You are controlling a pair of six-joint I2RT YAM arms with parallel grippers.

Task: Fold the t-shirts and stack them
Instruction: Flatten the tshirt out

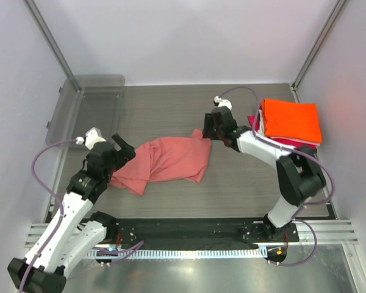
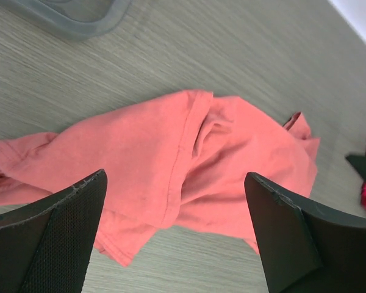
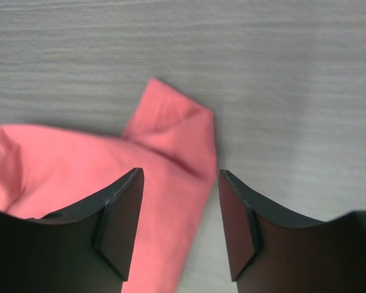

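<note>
The salmon-pink t-shirt (image 1: pixel 168 162) lay crumpled and unfolded in the middle of the tabletop (image 1: pixel 232 189) when we looked from the top camera, its length running from the left gripper (image 1: pixel 125 150) to the right gripper (image 1: pixel 208 131). At the far right a folded bright orange t-shirt (image 1: pixel 291 119) sat on top of a magenta-red t-shirt (image 1: pixel 287 142), well apart from the pink one. A clear grey tray (image 1: pixel 91 104) stood at the far left corner. From the left wrist camera we saw the salmon-pink t-shirt (image 2: pixel 189 159) spread below the left gripper (image 2: pixel 175 183), whose black fingers (image 2: pixel 67 232) were held wide apart with nothing between them; whether they touched the cloth we could not tell. A rim of the tray (image 2: pixel 79 18) showed at the upper left, and bare tabletop (image 2: pixel 232 55) lay beyond the shirt. From the right wrist camera we found the right gripper (image 3: pixel 180 177) released as well, its jaws parted on either side of a pointed corner of the salmon-pink t-shirt (image 3: pixel 79 165), with the cloth lying flat on the tabletop (image 3: pixel 280 73) and not pinched.
</note>
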